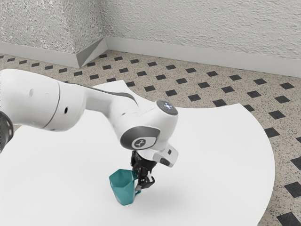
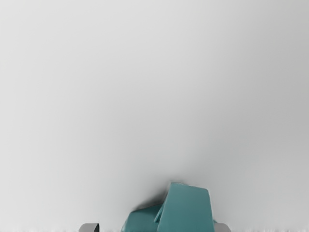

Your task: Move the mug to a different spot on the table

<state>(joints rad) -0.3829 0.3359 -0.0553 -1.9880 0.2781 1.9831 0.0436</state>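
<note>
Mug [image 1: 123, 188] is low in the near part of the tabletop [image 1: 221, 155], teal and faceted, and it's tipped. The rim leans up toward the exterior view's left and the base angles down toward the exterior view's right. Pincer [image 1: 144, 179] is right on it, coming down from above at the rim on the side facing the exterior view's right, where the thin handle [image 1: 137, 190] runs down the wall.

So here's the relation that matters. The mug lies off to one side of the pincer, not centred below it. Its body reaches away toward the exterior view's left, and its axis is slanted, not upright. On my wrist view the teal body is close under the hand, with white tabletop spreading beyond it.

Is the pincer clamped on the mug's wall or merely set against it? I cannot tell; black hardware and teal rim overlap and hide the contact. I can't tell whether the base touches the tabletop either.

My read: if it's held, it's an off-centre hold, so any carry should go slowly or the lopsided weight could swing or slip. Open tabletop toward the exterior view's right looks good for a new spot.
</note>
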